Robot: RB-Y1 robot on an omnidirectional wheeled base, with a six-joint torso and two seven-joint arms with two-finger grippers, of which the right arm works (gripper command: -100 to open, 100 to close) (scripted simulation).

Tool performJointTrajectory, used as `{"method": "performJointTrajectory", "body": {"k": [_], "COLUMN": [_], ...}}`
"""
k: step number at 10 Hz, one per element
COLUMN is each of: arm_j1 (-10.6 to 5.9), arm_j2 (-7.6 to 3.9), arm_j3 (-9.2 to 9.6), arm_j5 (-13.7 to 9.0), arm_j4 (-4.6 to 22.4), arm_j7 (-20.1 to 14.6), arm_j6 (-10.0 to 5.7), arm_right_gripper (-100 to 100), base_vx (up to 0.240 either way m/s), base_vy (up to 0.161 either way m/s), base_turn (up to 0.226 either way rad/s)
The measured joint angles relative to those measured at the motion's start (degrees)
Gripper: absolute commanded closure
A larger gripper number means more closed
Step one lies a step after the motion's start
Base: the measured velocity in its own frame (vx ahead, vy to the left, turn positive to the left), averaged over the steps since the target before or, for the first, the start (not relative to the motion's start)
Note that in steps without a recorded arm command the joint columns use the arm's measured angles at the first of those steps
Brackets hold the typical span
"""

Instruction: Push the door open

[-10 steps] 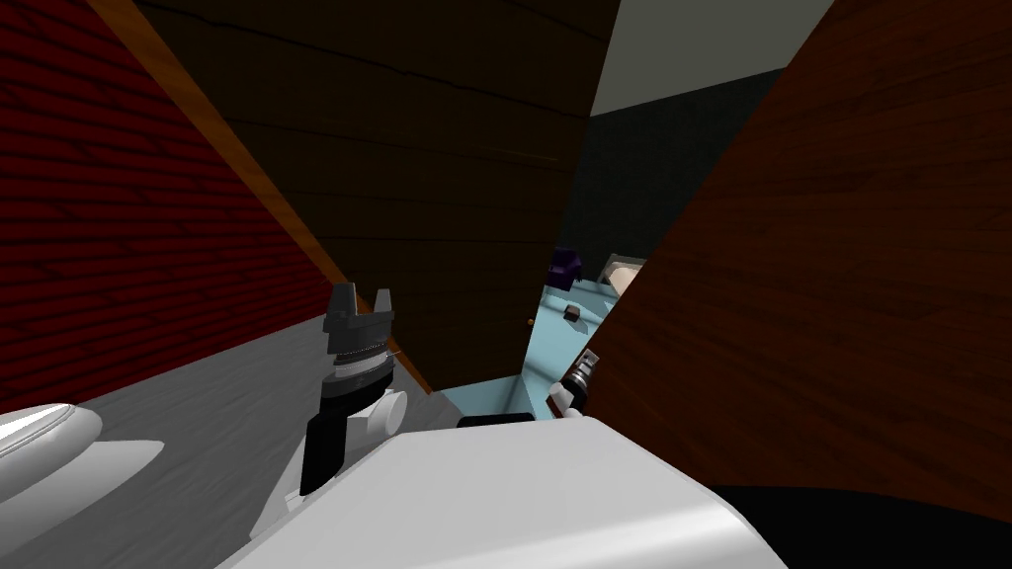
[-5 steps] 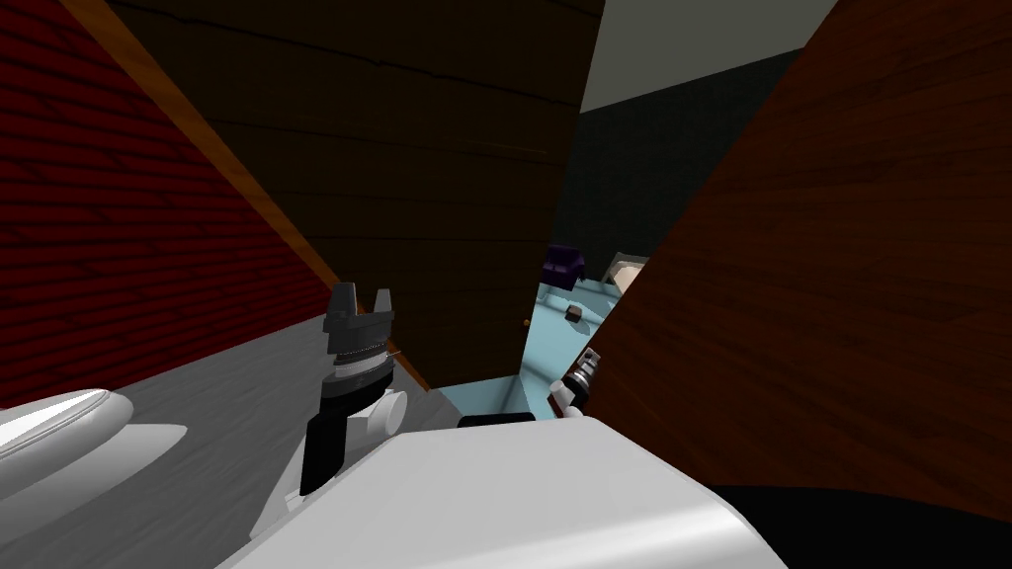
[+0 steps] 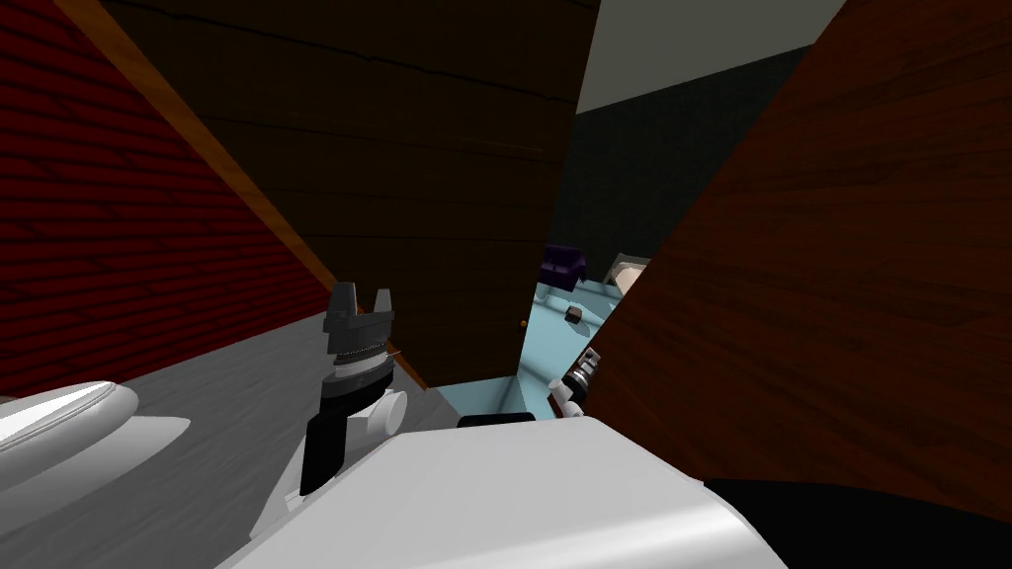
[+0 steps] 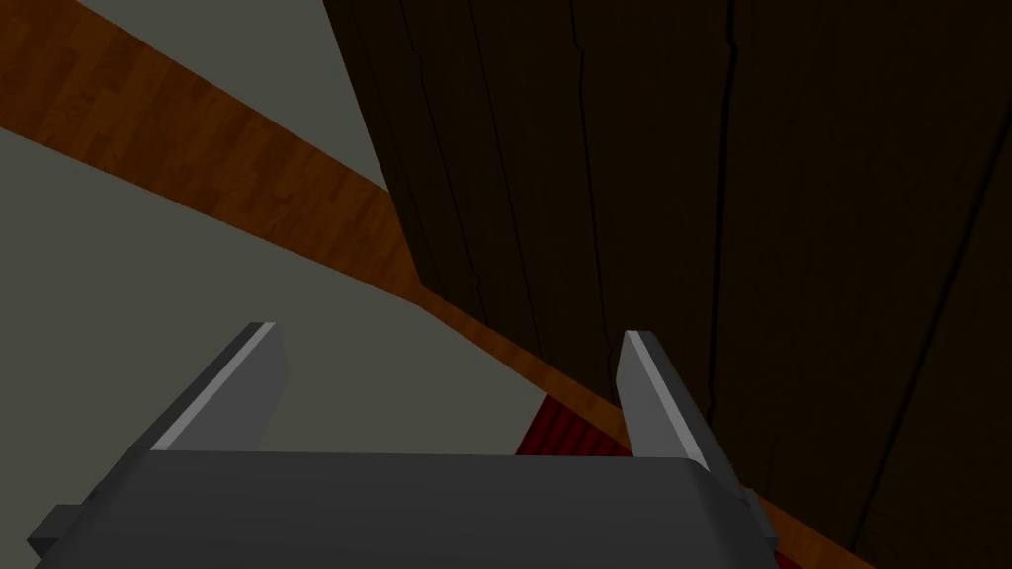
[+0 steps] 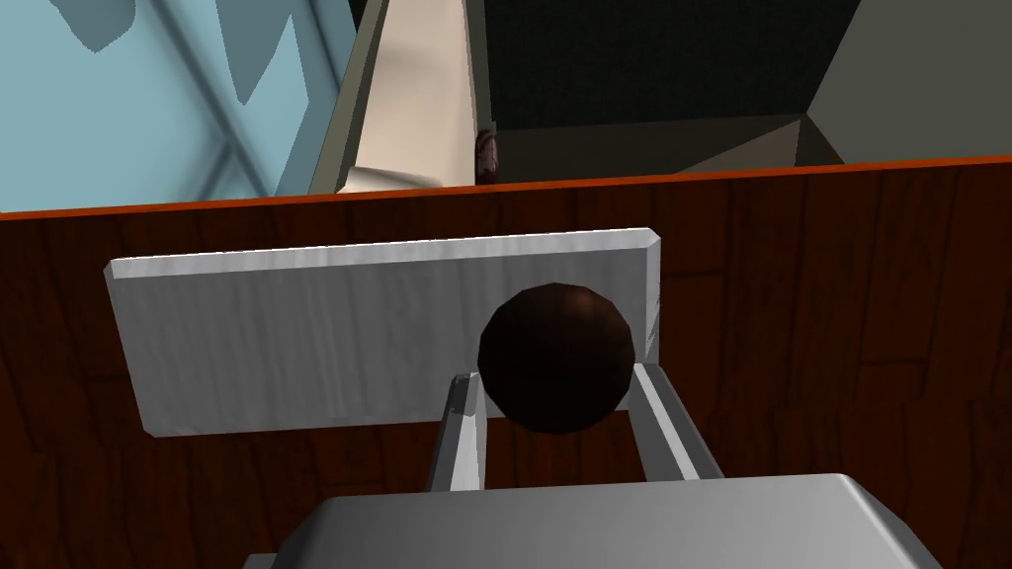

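Observation:
The reddish-brown wooden door (image 3: 840,296) fills the right of the head view. Its free edge slants down to where my right wrist (image 3: 581,373) meets it. In the right wrist view a dark round knob (image 5: 555,356) sits on a grey metal plate (image 5: 296,336) fixed to the door (image 5: 148,494). My right gripper (image 5: 553,380) is shut on that knob, one finger against each side. My left gripper (image 3: 361,294) is raised in front of my chest, open and holding nothing (image 4: 450,334).
A dark wood panel (image 3: 415,178) with orange trim (image 3: 247,178) stands ahead, and a red wall (image 3: 119,247) lies to the left. Through the gap are a light blue floor (image 3: 553,341), a purple armchair (image 3: 563,265) and a small dark object (image 3: 572,313). A white rounded object (image 3: 59,415) sits low left.
The whole head picture has shifted a little, so I have moved. The gap between the dark panel and the reddish door looks slightly wider. Both arms hold their poses.

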Motion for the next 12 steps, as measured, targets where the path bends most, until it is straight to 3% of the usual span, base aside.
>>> {"method": "performJointTrajectory", "body": {"k": [1,2,4,7,8,9,10,11,12], "arm_j1": [1.03,2.26,0.92,0.99,0.63,0.67,-0.09,0.01,0.03], "arm_j2": [0.53,0.7,-1.12,-0.69,-0.24,0.85,1.89,3.24,3.42], "arm_j3": [-0.1,-0.44,-1.63,-3.28,-4.04,-4.77,-5.56,-6.14,-6.19], "arm_j5": [-0.05,-0.22,-1.69,-3.73,-4.66,-5.56,-6.52,-7.26,-7.34], "arm_j4": [-1.47,-3.37,-1.11,-3.21,-3.25,-4.27,-3.63,-4.08,-4.17], "arm_j7": [0.45,1.02,1.56,4.05,4.94,6.12,7.01,7.7,7.84], "arm_j6": [0.35,0.83,-0.97,-0.99,-1.48,-1.62,-2.27,-2.56,-2.56], "arm_right_gripper": [100,-100,-100,-100,-100,-100,-100,-100,-100], "base_vx": [-0.023,-0.01,0.026,0.036,0.042,0.055,0.039,0.014,0.022], "base_vy": [-0.009,0.108,0.133,0.18,0.209,0.211,0.172,0.071,-0.066], "base_turn": [-0.101,0.079,0.039,0.078,0.052,0.07,0.061,0.003,0.104]}}
